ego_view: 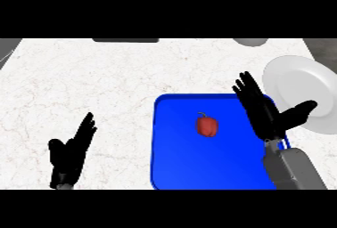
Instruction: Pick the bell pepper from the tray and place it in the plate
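Fingers (pixel 248 90) on the right hand (pixel 266 116) are straight and spread wide, holding nothing. The hand is over the right edge of the blue tray (pixel 191 164), and its thumb sticks out toward the white plate (pixel 296 73) just beside the tray. The red bell pepper (pixel 207 126) lies in the tray, a little to the left of that hand and not touching it. The left hand (pixel 68 155) rests open, fingers up, at the lower left over the white counter (pixel 99 80), well apart from the tray.

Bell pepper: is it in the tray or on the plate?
In the tray. The bell pepper lies on its blue floor, apart from the white plate.
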You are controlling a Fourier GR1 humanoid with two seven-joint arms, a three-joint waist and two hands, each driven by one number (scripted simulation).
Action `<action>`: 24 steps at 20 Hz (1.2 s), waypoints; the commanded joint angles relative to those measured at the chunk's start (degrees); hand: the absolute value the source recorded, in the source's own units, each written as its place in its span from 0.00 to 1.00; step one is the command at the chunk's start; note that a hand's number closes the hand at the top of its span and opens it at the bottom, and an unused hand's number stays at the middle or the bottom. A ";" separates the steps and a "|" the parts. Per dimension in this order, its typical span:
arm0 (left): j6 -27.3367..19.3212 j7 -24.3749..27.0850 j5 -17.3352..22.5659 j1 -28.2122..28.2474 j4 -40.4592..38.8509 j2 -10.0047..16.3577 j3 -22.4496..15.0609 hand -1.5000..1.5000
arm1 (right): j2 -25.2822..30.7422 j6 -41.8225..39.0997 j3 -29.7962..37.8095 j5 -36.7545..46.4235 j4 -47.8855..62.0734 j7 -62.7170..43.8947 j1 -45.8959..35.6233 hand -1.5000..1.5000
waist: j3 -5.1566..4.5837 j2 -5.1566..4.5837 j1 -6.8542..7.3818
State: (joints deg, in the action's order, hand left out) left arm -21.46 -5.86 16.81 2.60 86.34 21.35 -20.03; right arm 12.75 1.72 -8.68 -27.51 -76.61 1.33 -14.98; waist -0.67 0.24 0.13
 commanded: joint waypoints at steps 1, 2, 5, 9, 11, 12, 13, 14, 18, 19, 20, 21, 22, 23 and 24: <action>-1.14 -3.32 -2.09 -3.53 -0.34 -1.20 0.79 0.50 | 0.43 0.45 -1.58 3.82 -2.22 -2.02 -3.27 1.00 | 0.66 -0.21 -0.10; -1.11 -0.37 -1.80 0.12 -0.04 0.06 1.41 0.50 | 0.86 0.91 -5.04 6.30 -5.53 -3.08 -2.95 1.00 | 0.63 -0.09 0.05; -2.27 -0.98 -3.49 -4.29 -1.87 1.95 3.23 0.50 | 3.08 -0.10 -10.37 11.18 -9.62 -8.24 -11.61 1.00 | 0.51 0.14 0.23; -1.76 -2.29 -3.07 -2.40 -2.09 1.47 1.44 0.50 | 23.31 0.21 -14.90 36.84 -8.04 -2.35 -16.25 1.00 | -1.49 2.82 -0.37; -2.48 -2.77 -2.83 -4.11 -2.14 0.49 1.94 0.50 | 24.47 6.28 -17.36 46.15 -7.78 -1.62 -15.91 1.00 | -0.01 1.04 -1.46; -1.58 -3.95 -2.56 -3.88 -0.69 2.72 3.01 0.50 | 15.03 15.52 -18.87 47.08 -8.50 -0.05 -10.39 1.00 | 0.67 0.21 -0.39; -1.62 -2.43 -2.67 -4.80 -3.25 1.43 3.49 0.50 | 10.71 19.54 -17.59 44.21 -7.90 3.54 -4.01 1.00 | 0.72 -0.21 -1.16; -1.95 -3.68 -2.65 -5.35 -2.68 0.54 2.59 0.50 | 8.45 19.30 -13.02 36.05 -6.04 6.79 -0.54 1.00 | 0.88 -0.45 -1.59; -0.83 -6.80 -2.15 -6.96 -0.48 2.56 4.26 0.50 | 6.20 8.53 -13.43 27.07 -4.33 23.46 2.22 0.00 | 0.82 -0.43 0.05; 0.78 -1.27 -3.07 -7.79 -7.71 -0.28 3.60 0.50 | 7.35 5.55 -15.80 29.14 -2.75 23.17 1.87 0.00 | 0.69 -0.53 -0.31; -1.48 -5.44 -3.75 -7.19 -2.78 0.67 3.54 0.50 | 10.93 5.22 -18.50 33.97 -7.73 18.43 1.92 0.00 | 0.68 -0.17 -0.32; -1.52 -5.14 -3.96 -5.20 -1.19 0.38 2.66 0.50 | 11.12 5.66 -19.28 37.03 -4.52 17.22 -0.73 0.00 | 0.67 -0.20 0.26; -2.92 -5.31 -5.23 -7.27 -2.43 -1.19 1.76 0.50 | 13.82 5.11 -19.76 39.32 -3.88 16.90 -0.76 0.00 | 0.66 -0.23 -0.09; -1.29 -3.90 -3.97 -6.71 -3.69 -0.05 3.51 0.50 | 16.12 4.23 -19.36 41.01 -4.87 12.36 -3.54 0.00 | 0.59 -0.19 -0.01; -0.45 -4.18 -3.28 -4.84 -2.22 1.05 3.76 0.50 | 17.52 5.30 -21.02 44.38 -5.98 11.25 -2.38 0.00 | 0.58 -0.02 0.05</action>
State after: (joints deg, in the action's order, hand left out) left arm -22.81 -10.10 13.15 -3.42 83.62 21.74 -16.94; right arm 25.60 8.19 -26.84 9.90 -81.98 15.64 -16.48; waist -0.04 0.08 -0.02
